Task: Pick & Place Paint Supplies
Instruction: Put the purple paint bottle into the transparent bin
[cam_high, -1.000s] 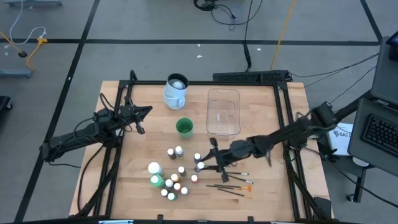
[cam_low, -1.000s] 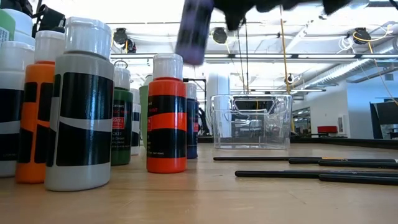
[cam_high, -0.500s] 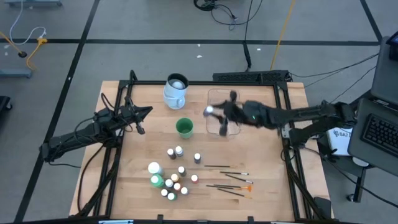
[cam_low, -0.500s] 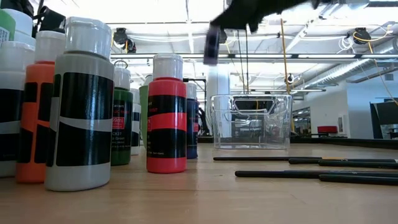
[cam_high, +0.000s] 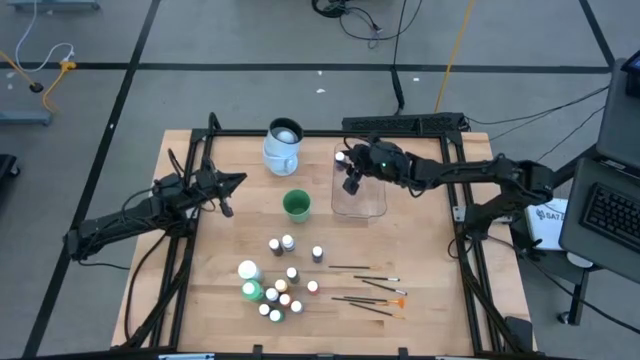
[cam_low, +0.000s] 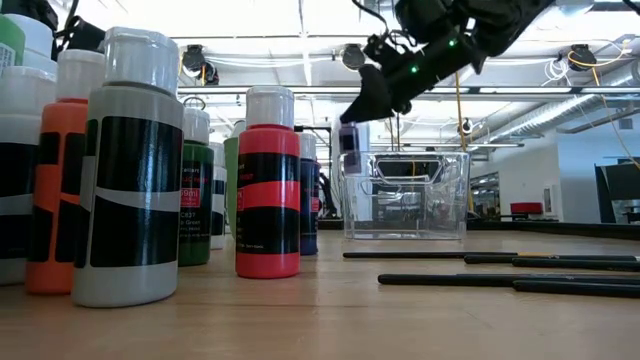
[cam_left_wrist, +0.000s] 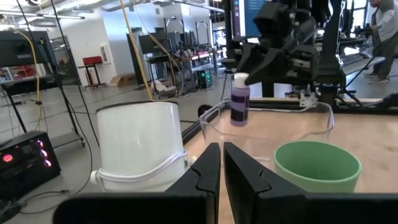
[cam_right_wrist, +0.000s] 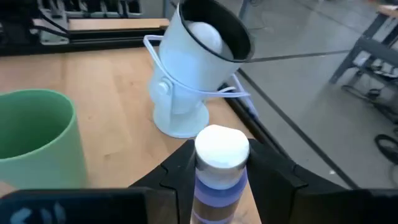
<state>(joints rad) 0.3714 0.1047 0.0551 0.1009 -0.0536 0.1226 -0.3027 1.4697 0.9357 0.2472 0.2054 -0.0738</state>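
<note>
Right claw (cam_high: 347, 172) gripped a purple bottle (cam_left_wrist: 239, 99) over the tub (cam_high: 372, 205); tub looked empty, approx. all other supplies left on table (cam_high: 220, 240). Left claw (cam_high: 224, 196) shut, empty.

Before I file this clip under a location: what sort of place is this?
Probably a robotics lab or workshop: a wooden table on a taped concrete floor, equipment racks behind, exposed ceiling pipes.

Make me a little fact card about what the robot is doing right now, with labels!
Right gripper: shut on purple paint bottle, held above the clear tub
Left gripper: shut, empty, waiting by the table's left side
Near the tub: green cup, pale-blue jug
Still on table: small paint bottles, brushes
</note>
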